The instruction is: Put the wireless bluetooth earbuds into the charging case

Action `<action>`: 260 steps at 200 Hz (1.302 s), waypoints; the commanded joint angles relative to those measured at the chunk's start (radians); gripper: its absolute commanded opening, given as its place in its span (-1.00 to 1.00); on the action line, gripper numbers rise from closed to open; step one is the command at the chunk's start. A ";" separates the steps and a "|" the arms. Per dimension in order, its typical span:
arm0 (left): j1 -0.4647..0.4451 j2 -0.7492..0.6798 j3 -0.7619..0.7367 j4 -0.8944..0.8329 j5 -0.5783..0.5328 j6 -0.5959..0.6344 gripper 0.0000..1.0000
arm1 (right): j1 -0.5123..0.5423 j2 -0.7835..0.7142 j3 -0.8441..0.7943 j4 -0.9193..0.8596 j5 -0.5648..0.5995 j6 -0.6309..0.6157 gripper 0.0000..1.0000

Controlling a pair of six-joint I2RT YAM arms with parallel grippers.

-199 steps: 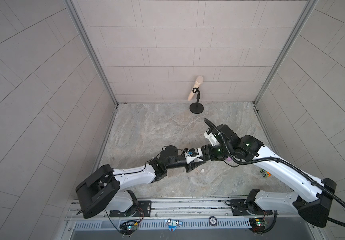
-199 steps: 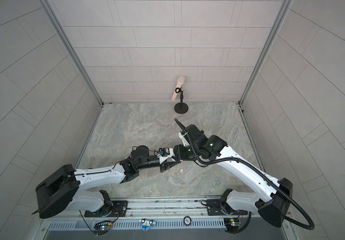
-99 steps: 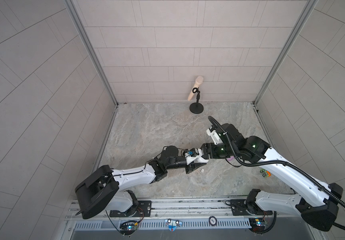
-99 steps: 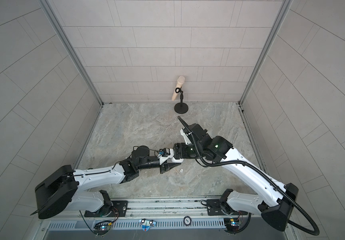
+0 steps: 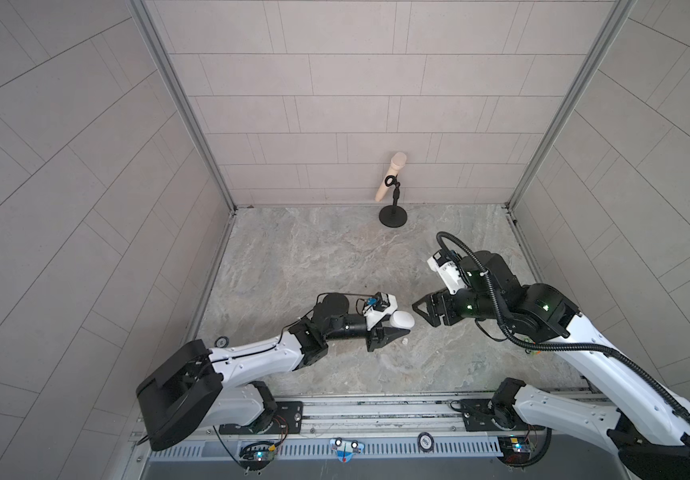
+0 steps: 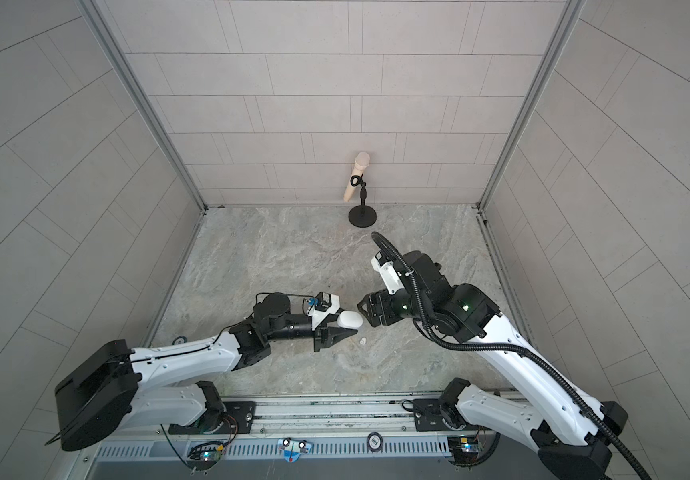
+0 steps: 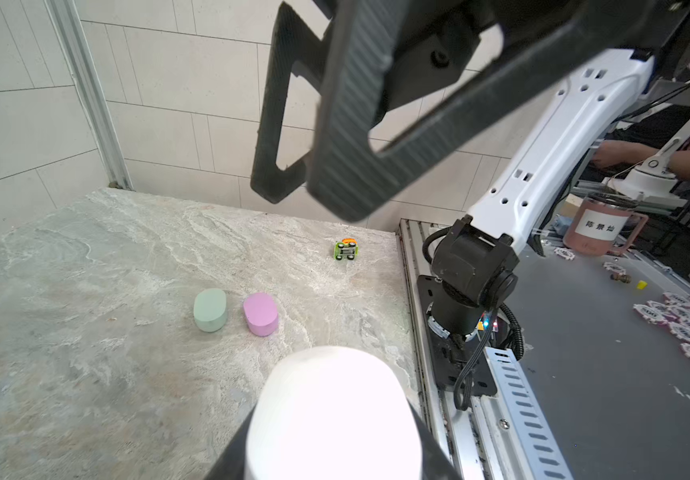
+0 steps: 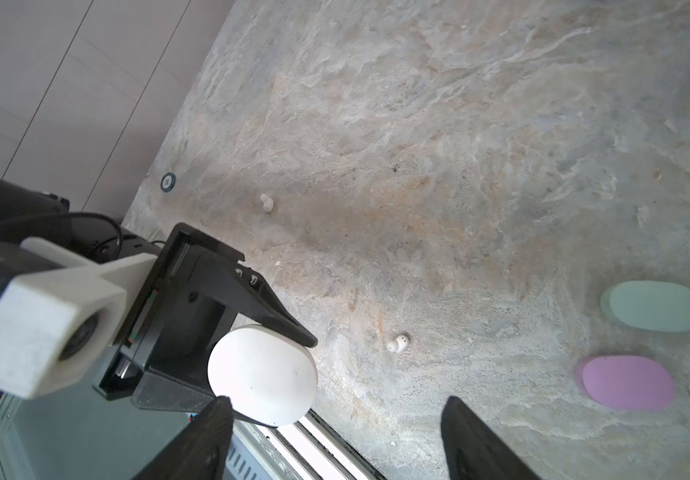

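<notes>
Now R end effector (image 5: 420, 309) is backing off empty, jaws apart; L end effector (image 5: 401, 325) is gripping case (image 5: 402, 319) mid-frame; bud (image 8: 397, 343) is lying loose.

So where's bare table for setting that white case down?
Bare: the broad tabletop stretch between the microphone stand and the held white charging case. Crowded: by that case, where a white earbud lies, and the right side: green case, pink case, toy car.

Cases: three, a white case (image 7: 335, 411), a green case (image 7: 210, 309), a pink case (image 7: 260, 312)
White earbuds (image 8: 397, 343) (image 8: 267, 203): two
Toy car (image 7: 346, 249): one
Microphone (image 5: 391, 174): one
Robot arms (image 5: 252, 357) (image 5: 593, 357): two
</notes>
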 commanded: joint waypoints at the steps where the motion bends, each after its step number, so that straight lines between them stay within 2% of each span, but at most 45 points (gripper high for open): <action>1: 0.015 -0.037 0.012 -0.030 0.049 -0.037 -0.58 | 0.047 -0.009 0.011 -0.008 -0.020 -0.166 0.60; 30: 0.021 -0.046 0.031 -0.065 0.074 -0.041 -0.58 | 0.091 0.003 0.014 -0.014 -0.022 -0.238 0.59; 89: 0.029 -0.048 0.058 -0.085 0.100 -0.039 -0.60 | 0.164 0.043 -0.014 0.008 0.016 -0.275 0.58; 160: 0.030 -0.058 0.061 -0.088 0.116 -0.034 -0.61 | 0.167 0.082 -0.016 -0.006 0.117 -0.275 0.54; 210: 0.031 -0.066 0.060 -0.078 0.120 -0.040 -0.62 | 0.178 0.083 -0.028 0.006 0.115 -0.276 0.54; 260: 0.025 -0.065 0.054 -0.052 0.146 -0.052 -0.64 | 0.179 0.087 -0.019 0.015 0.233 -0.258 0.54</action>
